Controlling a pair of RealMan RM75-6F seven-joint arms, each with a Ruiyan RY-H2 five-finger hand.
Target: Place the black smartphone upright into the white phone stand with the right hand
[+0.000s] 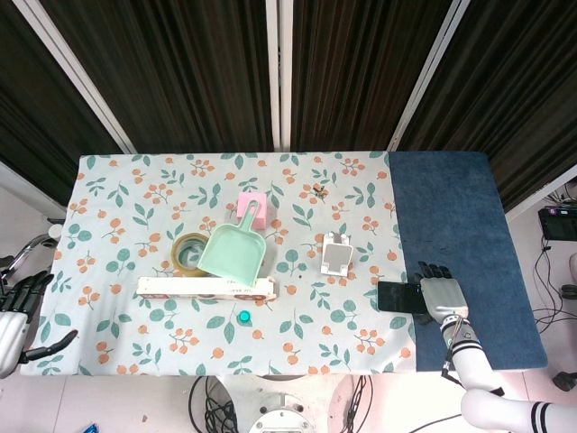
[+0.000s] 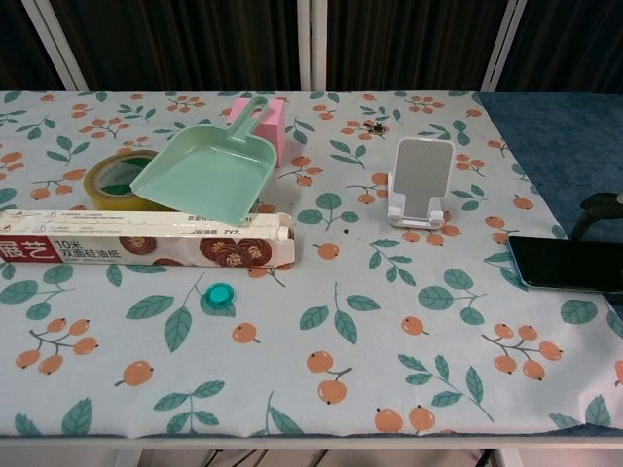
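Note:
The black smartphone (image 1: 397, 296) lies flat, straddling the seam between the floral cloth and the blue mat; the chest view shows it at the right edge (image 2: 567, 263). My right hand (image 1: 441, 297) sits over the phone's right end with its fingers spread, and the phone stays flat on the table. In the chest view only one dark finger (image 2: 592, 208) curves down just behind the phone. The white phone stand (image 1: 336, 253) is upright and empty, left of and behind the phone, also seen in the chest view (image 2: 421, 182). My left hand (image 1: 18, 311) hangs off the table's left edge, holding nothing.
A green dustpan (image 1: 234, 248) leans over a long foil box (image 1: 206, 288), with a tape roll (image 1: 189, 253) to the left and a pink block (image 1: 251, 204) behind. A small teal cap (image 1: 244, 317) lies in front of the box. The blue mat (image 1: 460, 216) covers the table's right side.

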